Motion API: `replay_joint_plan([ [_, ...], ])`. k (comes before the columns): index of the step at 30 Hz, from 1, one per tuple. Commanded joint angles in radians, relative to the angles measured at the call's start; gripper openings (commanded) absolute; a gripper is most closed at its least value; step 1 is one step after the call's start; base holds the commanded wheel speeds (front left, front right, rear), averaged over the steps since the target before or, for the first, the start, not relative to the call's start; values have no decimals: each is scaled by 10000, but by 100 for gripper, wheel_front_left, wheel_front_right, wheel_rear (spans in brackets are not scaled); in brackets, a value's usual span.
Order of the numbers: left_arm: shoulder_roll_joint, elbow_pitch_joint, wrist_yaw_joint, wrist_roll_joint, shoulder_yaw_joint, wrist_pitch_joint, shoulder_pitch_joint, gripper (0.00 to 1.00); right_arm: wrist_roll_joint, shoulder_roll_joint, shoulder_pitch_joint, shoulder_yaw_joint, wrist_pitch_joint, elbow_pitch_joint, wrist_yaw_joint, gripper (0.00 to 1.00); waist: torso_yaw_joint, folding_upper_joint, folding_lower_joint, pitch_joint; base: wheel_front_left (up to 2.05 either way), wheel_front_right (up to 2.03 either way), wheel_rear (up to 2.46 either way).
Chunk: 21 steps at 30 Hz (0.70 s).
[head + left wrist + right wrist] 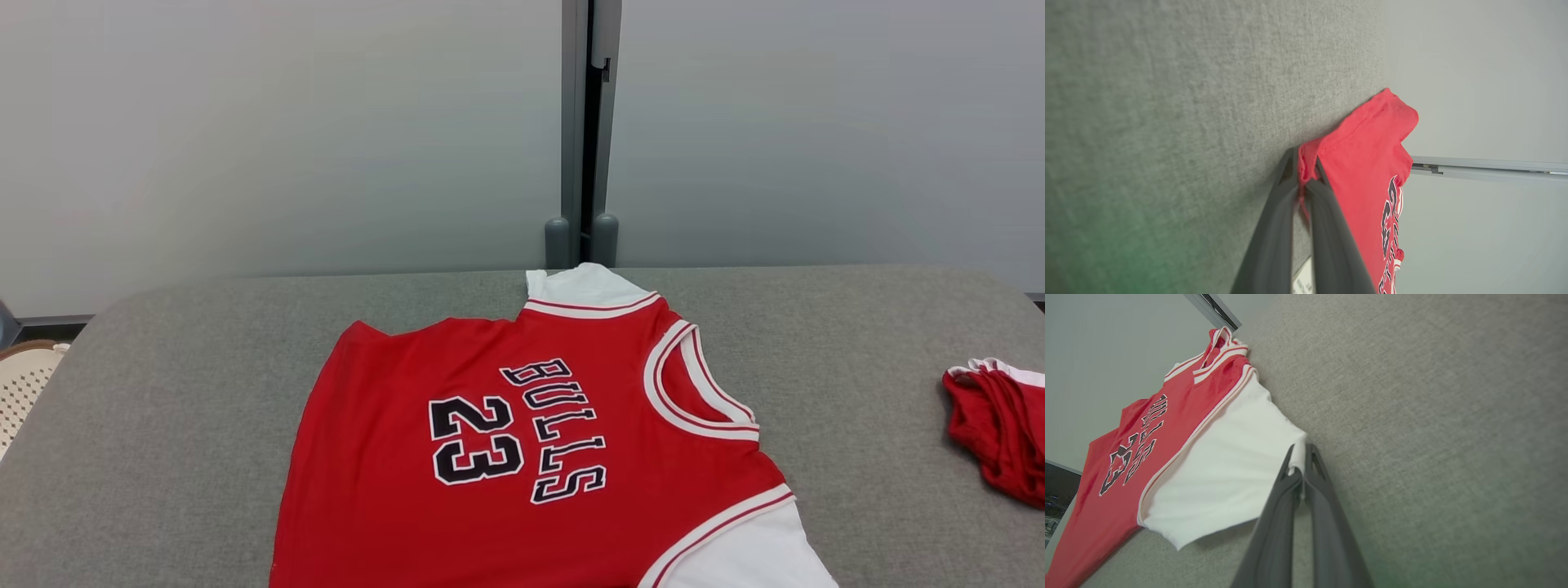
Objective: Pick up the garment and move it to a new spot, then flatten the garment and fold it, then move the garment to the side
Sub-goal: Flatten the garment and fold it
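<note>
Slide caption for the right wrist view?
The red jersey spread on the grey table, white sleeve pinched in the right gripper.

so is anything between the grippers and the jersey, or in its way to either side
Nothing between them: the left gripper is shut on the jersey at its red edge, the right gripper on its white sleeve. A crumpled red garment lies at the right edge of the table; leftward is bare table.

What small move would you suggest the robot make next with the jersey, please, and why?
Probably draw both hands slightly apart and lower the cloth onto the table. The left hand is shut on a red corner and the right hand on the white sleeve, while most of the jersey lies flat.
</note>
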Motion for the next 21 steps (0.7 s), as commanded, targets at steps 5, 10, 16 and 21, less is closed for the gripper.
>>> replay_joint_plan([
  [5, 48, -1133, 46, -146, -183, 8, -292, 0, 518, -58, -441, -86, -47, -711, -9, 0, 80, -1, 2, 278, 0, 0, 0],
  [10, 49, -2047, 44, -552, -235, 234, -831, 0, 985, -53, -1503, -235, -48, -916, -8, 0, 218, -1, 2, 553, 0, 0, 0],
  [16, 45, -2528, 44, -1084, -254, 469, -1431, 0, 970, -52, -2792, -174, -46, -781, -8, 0, 373, -1, 2, 828, 0, 0, 0],
  [21, 40, -2612, 44, -1471, -277, 637, -1994, 0, 972, -51, -4024, -160, -46, -383, -8, 0, 444, -1, 2, 1095, 0, 0, 0],
])
